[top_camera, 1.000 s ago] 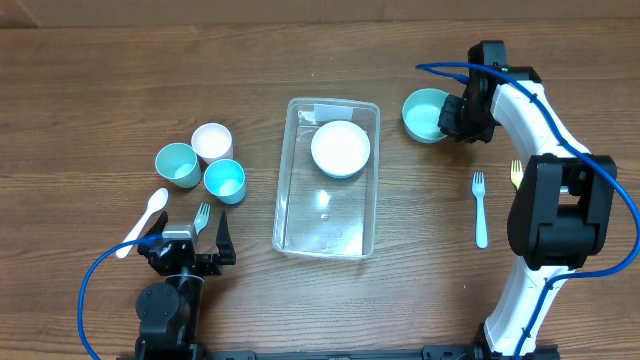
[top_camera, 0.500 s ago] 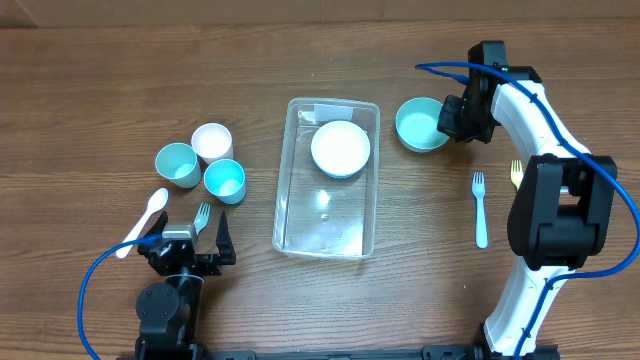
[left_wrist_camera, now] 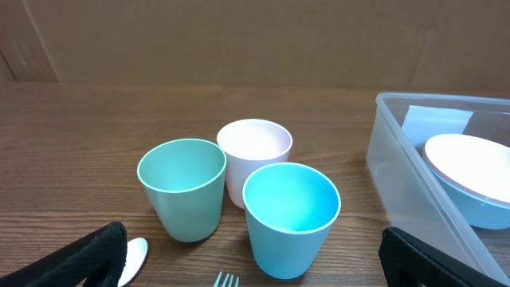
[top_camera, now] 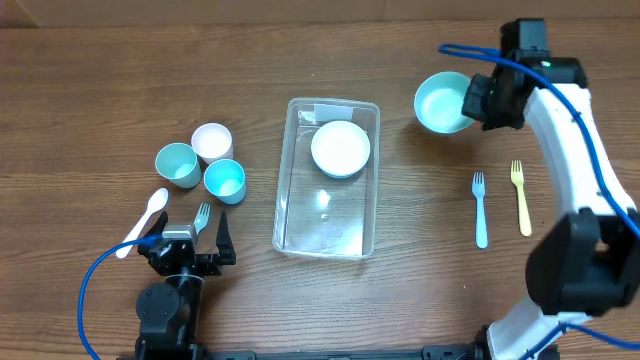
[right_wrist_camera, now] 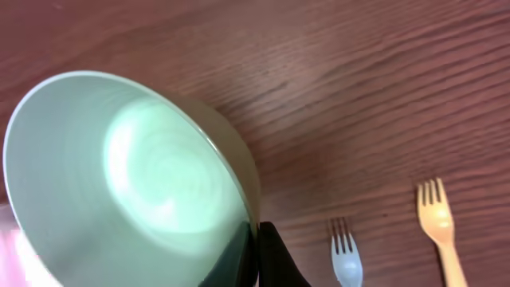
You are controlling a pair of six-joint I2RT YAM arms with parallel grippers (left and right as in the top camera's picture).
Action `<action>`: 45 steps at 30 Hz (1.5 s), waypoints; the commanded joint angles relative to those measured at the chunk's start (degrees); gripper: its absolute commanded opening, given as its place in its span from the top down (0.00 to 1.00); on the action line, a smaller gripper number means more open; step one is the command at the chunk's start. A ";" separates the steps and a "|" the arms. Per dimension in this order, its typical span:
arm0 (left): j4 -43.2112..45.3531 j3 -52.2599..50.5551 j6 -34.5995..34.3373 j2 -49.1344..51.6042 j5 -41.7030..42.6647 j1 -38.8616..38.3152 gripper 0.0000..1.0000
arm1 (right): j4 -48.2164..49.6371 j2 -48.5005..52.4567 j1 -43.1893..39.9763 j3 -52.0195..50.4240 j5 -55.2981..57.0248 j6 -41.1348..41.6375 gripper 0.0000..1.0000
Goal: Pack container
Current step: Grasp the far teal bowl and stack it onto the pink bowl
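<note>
The right tool [top_camera: 472, 102], upper right, is pinched shut on the rim of a round teal plastic bowl [top_camera: 440, 102], likely light, stiff and slick; the left tool [top_camera: 192, 248] gapes empty; the clear rectangular plastic container [top_camera: 287, 200] sits centre.

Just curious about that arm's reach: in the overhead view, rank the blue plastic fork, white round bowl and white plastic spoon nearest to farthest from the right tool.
From the right tool:
1. Blue plastic fork, right side.
2. White round bowl, centre, in the clear tub.
3. White plastic spoon, far left.
</note>
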 commanded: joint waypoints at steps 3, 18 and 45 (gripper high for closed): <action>0.11 -0.31 1.27 -0.07 0.52 0.46 0.00 | -3.93 -7.65 2.23 1.92 0.96 -1.97 0.96; 0.11 -0.31 1.27 -0.07 0.52 0.46 0.00 | -7.32 -13.20 23.76 1.73 0.96 -1.62 0.96; 0.11 -0.31 1.27 -0.07 0.52 0.46 0.00 | 4.02 0.55 27.34 -2.01 -0.02 -1.20 0.96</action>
